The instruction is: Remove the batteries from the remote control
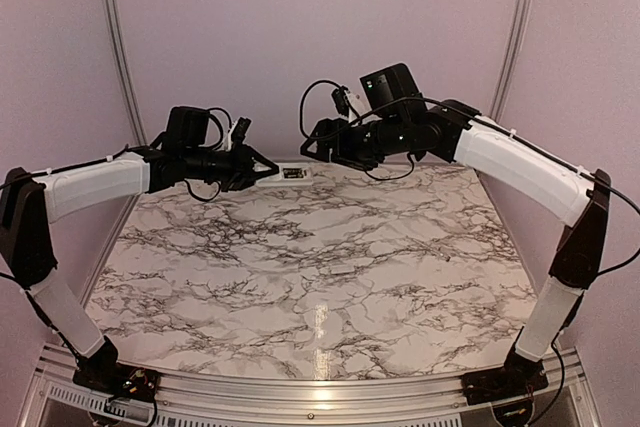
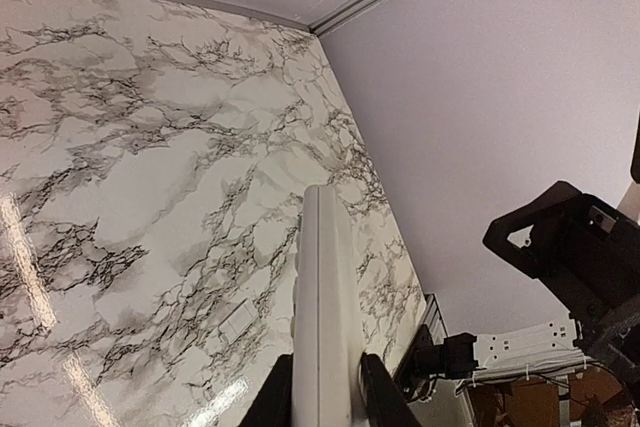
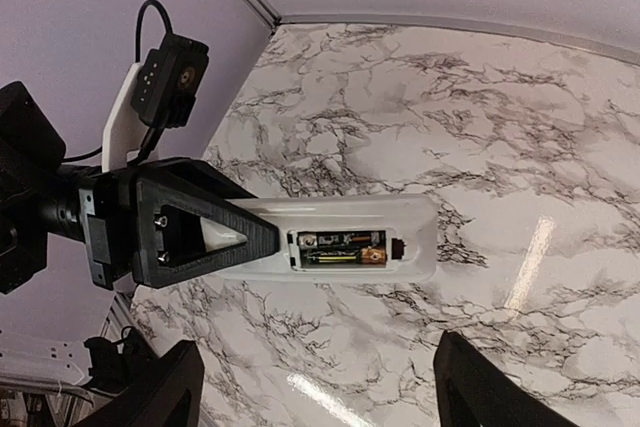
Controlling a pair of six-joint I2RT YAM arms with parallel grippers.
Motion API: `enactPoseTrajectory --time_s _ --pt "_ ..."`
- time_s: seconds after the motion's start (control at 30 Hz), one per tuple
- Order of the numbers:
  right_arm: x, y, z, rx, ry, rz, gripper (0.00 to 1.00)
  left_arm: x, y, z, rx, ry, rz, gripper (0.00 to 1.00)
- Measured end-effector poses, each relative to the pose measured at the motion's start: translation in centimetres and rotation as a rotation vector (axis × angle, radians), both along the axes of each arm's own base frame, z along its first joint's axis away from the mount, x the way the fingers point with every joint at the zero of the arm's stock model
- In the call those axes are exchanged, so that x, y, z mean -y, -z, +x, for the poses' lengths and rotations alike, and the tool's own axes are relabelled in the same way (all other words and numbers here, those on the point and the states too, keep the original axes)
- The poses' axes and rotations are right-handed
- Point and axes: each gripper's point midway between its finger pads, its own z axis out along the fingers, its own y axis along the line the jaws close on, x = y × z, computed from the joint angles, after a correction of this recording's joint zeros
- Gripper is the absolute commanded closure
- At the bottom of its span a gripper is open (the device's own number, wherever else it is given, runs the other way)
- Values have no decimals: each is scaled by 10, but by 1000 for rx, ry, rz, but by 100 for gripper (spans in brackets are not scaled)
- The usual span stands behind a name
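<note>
My left gripper (image 1: 262,171) is shut on the white remote control (image 1: 292,173) and holds it level high above the table. In the left wrist view the remote (image 2: 325,297) stands edge-on between the fingers (image 2: 385,392). In the right wrist view the remote (image 3: 410,232) shows its open dark recess, with the batteries (image 3: 345,256) lying inside, side by side. My right gripper (image 1: 312,147) is open just right of the remote's free end. Its fingers (image 3: 485,387) stand wide apart, short of the remote and not touching it.
A small flat white plate (image 2: 237,322) lies on the marble table (image 1: 320,287) below the remote. The back wall is behind both grippers. Aluminium rails run along the table's near edge (image 1: 320,387).
</note>
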Motion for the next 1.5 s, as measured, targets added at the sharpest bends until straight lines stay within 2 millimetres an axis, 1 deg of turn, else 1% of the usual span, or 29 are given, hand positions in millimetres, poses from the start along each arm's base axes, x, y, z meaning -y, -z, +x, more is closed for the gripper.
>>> enactPoseTrajectory --time_s 0.03,0.1,0.2,0.27,0.33,0.47,0.63,0.83,1.0,1.1,1.2,1.27,1.33,1.4,1.5 --pt "6 3 4 -2 31 -18 22 -1 3 -2 -1 11 5 100" --pt "21 10 13 -10 93 -46 22 -2 17 -9 -25 32 17 100" --pt "56 29 26 -40 205 -112 21 -5 45 -25 -92 74 43 100" --pt "76 40 31 -58 264 -157 20 -6 58 -35 -136 100 52 100" --pt "94 50 35 -73 313 -202 20 -5 68 -42 -171 130 51 100" --pt "115 67 33 -102 355 -288 18 -3 91 -53 -240 177 52 100" --pt "127 85 27 -130 366 -361 17 -4 123 -59 -318 197 78 100" --pt "134 101 22 -156 370 -402 15 -8 155 -62 -391 181 124 100" --pt "145 131 11 -209 367 -472 14 -13 185 -64 -456 156 177 100" --pt "151 144 4 -239 362 -507 14 -12 188 -65 -459 163 174 100" --pt "151 145 3 -241 358 -511 13 -13 188 -65 -454 165 177 89" --pt "151 145 3 -241 353 -513 13 -13 189 -65 -447 168 180 84" --pt "151 145 3 -240 348 -515 12 -14 190 -66 -435 169 186 74" --pt "150 145 2 -237 341 -519 12 -18 192 -64 -408 153 214 67" --pt "149 146 2 -239 325 -517 12 -30 206 -67 -410 115 287 65"
